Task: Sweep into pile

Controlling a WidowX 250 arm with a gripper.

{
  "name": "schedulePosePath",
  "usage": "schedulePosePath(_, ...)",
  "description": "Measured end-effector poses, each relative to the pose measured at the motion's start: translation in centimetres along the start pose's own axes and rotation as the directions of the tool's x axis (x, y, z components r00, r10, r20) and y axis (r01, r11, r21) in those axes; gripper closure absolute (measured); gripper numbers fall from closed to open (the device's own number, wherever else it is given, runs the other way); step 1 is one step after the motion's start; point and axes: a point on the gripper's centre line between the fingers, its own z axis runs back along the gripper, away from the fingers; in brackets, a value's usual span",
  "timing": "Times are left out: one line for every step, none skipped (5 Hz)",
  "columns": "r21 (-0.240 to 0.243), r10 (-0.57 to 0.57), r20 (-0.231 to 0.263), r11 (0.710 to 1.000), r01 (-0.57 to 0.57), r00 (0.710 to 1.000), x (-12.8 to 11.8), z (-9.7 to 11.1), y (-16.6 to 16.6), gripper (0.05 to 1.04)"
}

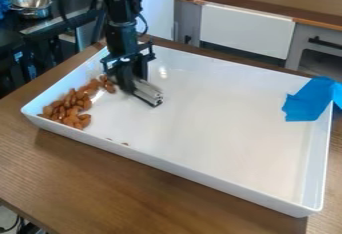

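Almonds brown; tray white; tape blue; table brown, wood-grained.

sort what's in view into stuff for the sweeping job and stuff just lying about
For the job:
gripper
metal bar at the gripper
almonds
white tray

Apparently just lying about:
blue piece over the tray's rim
metal bowl, upper left

Brown almonds, loosely heaped along the view-left end of a white rectangular tray, two stray pieces near its front wall, silvery ridged bar, tilted, beside the heap.
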Motion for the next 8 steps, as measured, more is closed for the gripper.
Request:
schedulePosePath(0.001,0.002,-0.026,1.000,-0.002,1.000,-0.9,0.1,0.7,0.702)
schedulePosePath(0.007,0.005,-0.030,1.000,-0.005,1.000,-1.4,-0.2,1.0,0.702)
schedulePosePath(-0.003,0.013,-0.036,1.000,-0.013,0.999,-1.8,0.0,1.2,0.702)
schedulePosePath(-0.004,0.048,-0.044,0.999,-0.048,0.998,-1.2,0.3,2.4,0.702)
schedulePosePath(-0.018,0.077,-0.029,0.997,-0.077,0.997,-0.5,0.8,4.5,0.702)
schedulePosePath(-0.032,0.066,-0.009,0.997,-0.066,0.998,-0.4,0.9,6.1,0.702)
schedulePosePath(-0.034,0.047,0.009,0.998,-0.047,0.999,-0.6,1.2,6.9,0.702)
schedulePosePath(-0.071,0.011,0.007,0.997,-0.011,1.000,-1.8,2.1,6.1,0.702)
